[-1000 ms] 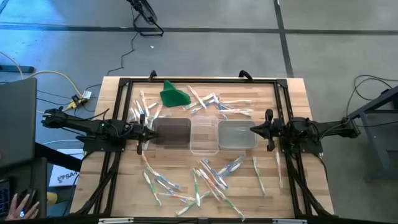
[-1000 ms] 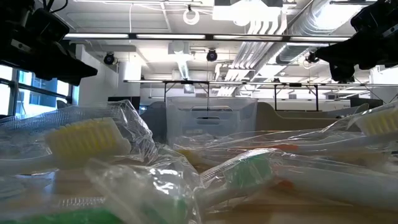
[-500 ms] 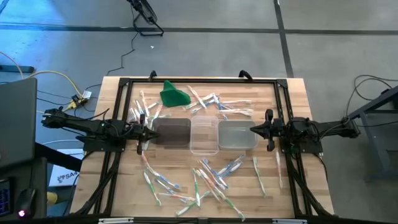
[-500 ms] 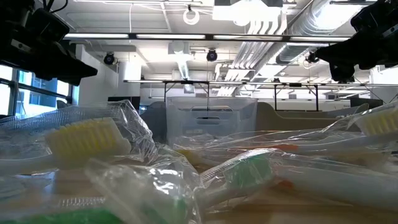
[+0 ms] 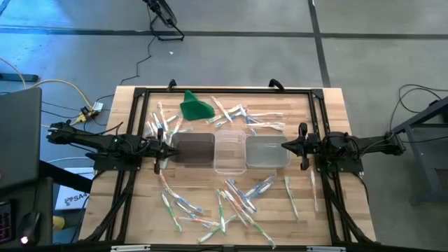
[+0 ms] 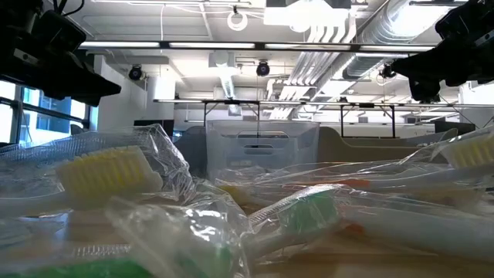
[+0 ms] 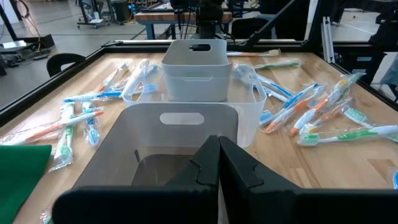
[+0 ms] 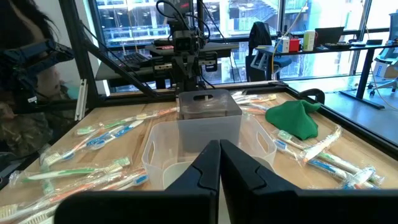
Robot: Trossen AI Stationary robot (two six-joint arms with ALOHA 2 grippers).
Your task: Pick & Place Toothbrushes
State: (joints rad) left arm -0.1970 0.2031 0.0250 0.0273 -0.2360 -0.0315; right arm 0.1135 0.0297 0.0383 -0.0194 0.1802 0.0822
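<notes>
L claw [image 5: 166,150] clenched on nothing, fingers pressed together, hanging just off the dark tub's [image 5: 193,149] outer end; wrist view looks straight down the tub row. R claw [image 5: 285,146] likewise clenched, empty, at the far end of the row beside the grey tub [image 5: 267,152]; the two face each other w/ the clear tub [image 5: 229,152] midway between. No change vs the last sec: both arms parked in the same spots, jaws same, no brush displaced. Means pick not begun; all three tubs look empty as far as visible. Brushes [image 5: 238,198] lie outside the claws' line: one scatter to one flank of the tubs (nearer table front), another [image 5: 238,113] on the opposite flank by the green cloth [image 5: 195,108], plus a few [image 5: 159,124] near L claw. Most in clear wrappers, overlapping. Judgement: task at zero; either claw must release its clench, then swing sideways off the tub line to reach a brush. Risk: wrapper slip, grabbing two at once.
</notes>
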